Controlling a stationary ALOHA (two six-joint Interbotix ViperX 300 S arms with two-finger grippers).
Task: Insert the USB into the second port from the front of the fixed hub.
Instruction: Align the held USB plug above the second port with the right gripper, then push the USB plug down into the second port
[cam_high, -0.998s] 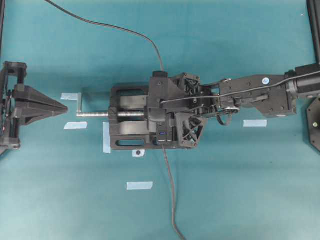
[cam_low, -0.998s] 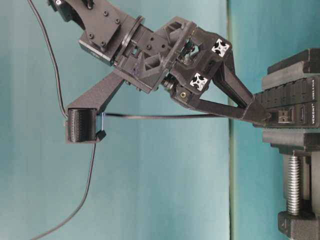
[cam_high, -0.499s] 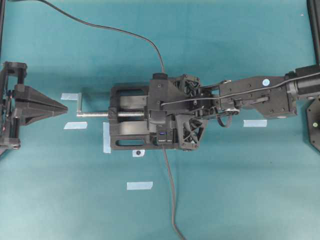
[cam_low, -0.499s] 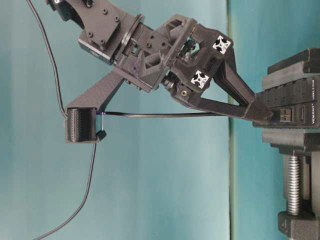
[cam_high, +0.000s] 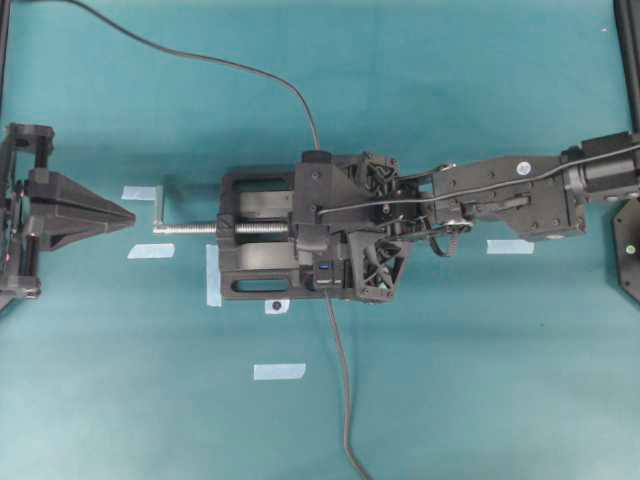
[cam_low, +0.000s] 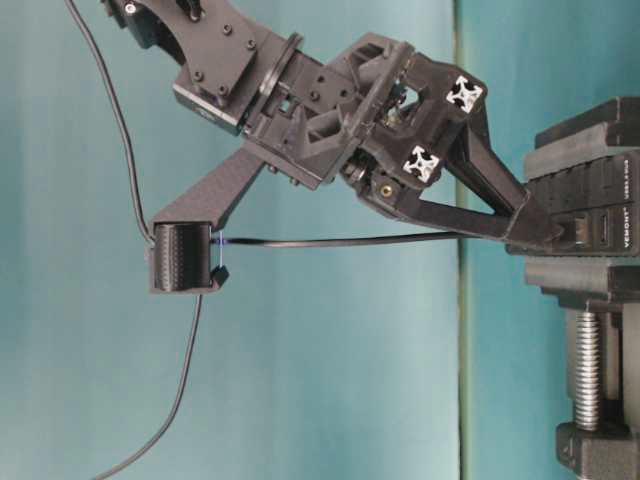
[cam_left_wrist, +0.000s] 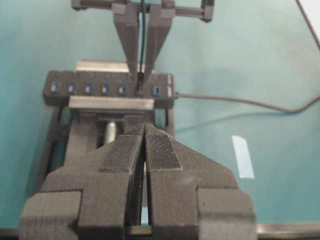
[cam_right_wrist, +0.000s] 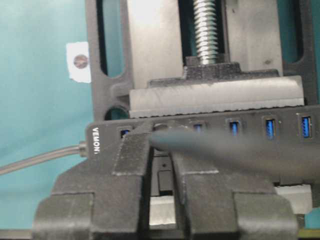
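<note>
The right claw (cam_low: 540, 232) is clamped narrow on the USB (cam_left_wrist: 139, 86), pressed against the fixed hub (cam_left_wrist: 107, 88) at the second port, next to the end slot by the hub's own cable (cam_left_wrist: 235, 100). How deep the plug sits is hidden — seating and release look left. The left claw (cam_left_wrist: 145, 150) rests closed, well apart.

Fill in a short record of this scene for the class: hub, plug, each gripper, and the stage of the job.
hub: fixed hub clamped in the vise, blue ports in one row
plug: USB at the second port from the cabled end; seating depth unclear
right gripper: right gripper shut on the USB, tips at the hub
left gripper: left gripper shut, empty, apart from the hub
stage: insertion under way
</note>
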